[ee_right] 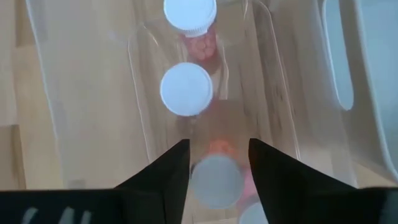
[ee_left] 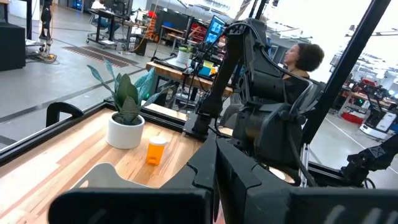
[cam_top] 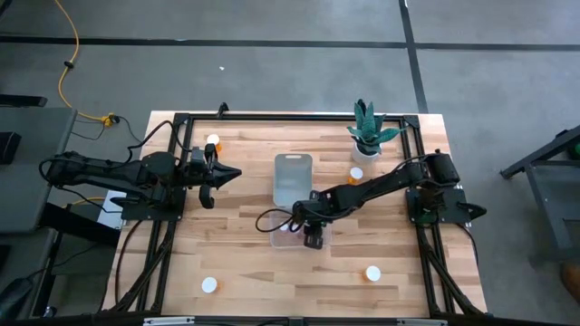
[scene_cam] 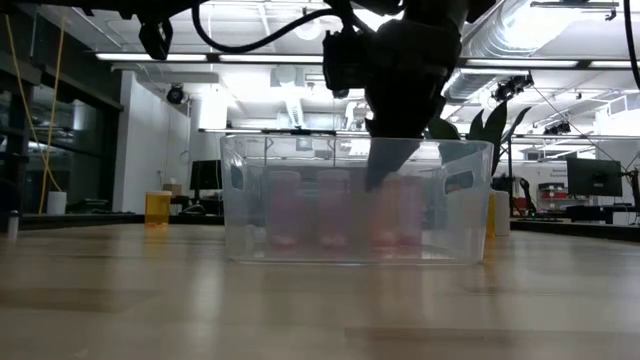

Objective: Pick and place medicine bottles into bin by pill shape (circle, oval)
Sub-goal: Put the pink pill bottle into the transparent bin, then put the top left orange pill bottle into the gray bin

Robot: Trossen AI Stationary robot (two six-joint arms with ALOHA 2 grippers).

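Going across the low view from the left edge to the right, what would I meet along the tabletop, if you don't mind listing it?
Orange bottle standing alone → clear bin holding several bottles, with the right gripper reaching down into it → another orange bottle just past the bin's right wall.

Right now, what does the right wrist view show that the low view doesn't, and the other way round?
Only the right wrist view looks down on the white caps of the medicine bottles standing in the clear bin, with the right gripper open above one bottle.

Only the low view shows bottles out on the table: one left of the bin, another at its right. It also shows the room behind.

Both show the clear bin holding bottles, with the right arm over it.
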